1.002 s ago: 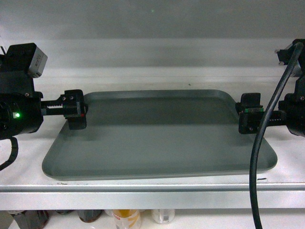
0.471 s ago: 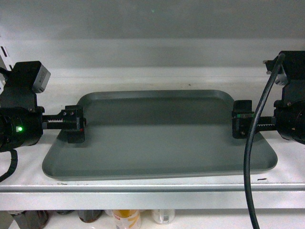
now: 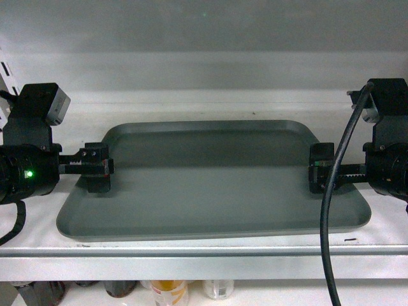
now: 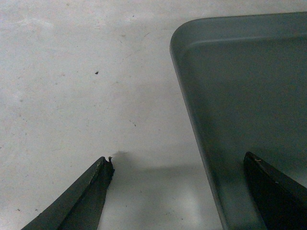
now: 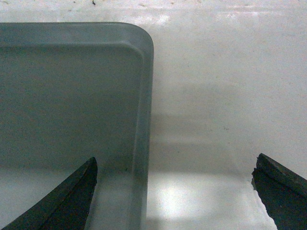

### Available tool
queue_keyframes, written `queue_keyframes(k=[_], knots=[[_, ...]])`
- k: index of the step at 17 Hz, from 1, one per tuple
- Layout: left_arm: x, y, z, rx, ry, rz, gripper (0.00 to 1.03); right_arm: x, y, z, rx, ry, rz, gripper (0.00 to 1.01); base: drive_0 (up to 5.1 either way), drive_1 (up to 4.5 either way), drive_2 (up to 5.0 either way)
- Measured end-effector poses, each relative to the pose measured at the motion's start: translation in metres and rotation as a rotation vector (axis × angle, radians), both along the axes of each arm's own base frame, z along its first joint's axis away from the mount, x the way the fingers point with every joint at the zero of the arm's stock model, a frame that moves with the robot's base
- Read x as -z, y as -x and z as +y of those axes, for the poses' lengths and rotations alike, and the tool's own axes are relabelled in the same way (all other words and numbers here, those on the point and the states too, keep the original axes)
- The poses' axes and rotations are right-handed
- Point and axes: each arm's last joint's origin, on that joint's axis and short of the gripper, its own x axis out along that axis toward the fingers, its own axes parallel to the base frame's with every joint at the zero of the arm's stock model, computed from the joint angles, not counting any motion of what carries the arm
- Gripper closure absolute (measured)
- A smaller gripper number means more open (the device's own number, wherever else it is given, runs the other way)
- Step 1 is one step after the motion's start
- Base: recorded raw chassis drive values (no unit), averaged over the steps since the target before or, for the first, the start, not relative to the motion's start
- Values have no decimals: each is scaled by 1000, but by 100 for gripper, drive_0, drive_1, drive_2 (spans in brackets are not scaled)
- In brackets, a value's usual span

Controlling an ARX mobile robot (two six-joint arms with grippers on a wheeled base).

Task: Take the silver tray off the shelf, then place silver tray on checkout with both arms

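Head view: the tray (image 3: pixel 213 182) lies flat on the shelf (image 3: pixel 204 255), its long side toward the front lip, with the back panel (image 3: pixel 204 38) behind. The left gripper (image 3: pixel 95 167) stands at the tray's left rim and the right gripper (image 3: pixel 320 168) at its right rim, at about the same depth; a black cable (image 3: pixel 331 210) hangs in front of the right arm. Bottles (image 3: pixel 169 292) show below the shelf.

Left wrist view: the fingers (image 4: pixel 81 199) are spread wide, one over bare shelf (image 4: pixel 86 72), the other over the tray (image 4: pixel 249 96) floor, so the rim runs between them. Nothing is gripped.

Right wrist view: the fingers (image 5: pixel 62 201) are likewise wide apart, one above the tray (image 5: pixel 67 91), the other above the shelf (image 5: pixel 225 96); they straddle the rim without closing on it.
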Motion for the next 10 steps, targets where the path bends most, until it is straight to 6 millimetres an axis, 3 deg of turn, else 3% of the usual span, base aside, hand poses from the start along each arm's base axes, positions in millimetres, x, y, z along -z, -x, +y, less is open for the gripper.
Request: queue_keyframes(k=[2, 5, 8, 9, 10], knots=[[0, 0, -2, 5, 1, 2, 25, 2, 0, 0, 0, 0, 6, 3, 0, 0, 0], [0, 1, -7, 24, 18, 1, 62, 2, 0, 1, -1, -3, 5, 5, 0, 0, 0], [0, 1, -8, 23, 22, -2, 93, 2, 0, 2, -2, -5, 6, 35, 0, 0, 0], [0, 0, -8, -5, 64, 2, 99, 2, 1, 4, -7, -5, 6, 50, 0, 0, 0], [0, 0, -7, -11, 77, 2, 100, 2, 1, 5, -9, -6, 6, 57, 0, 0, 0]])
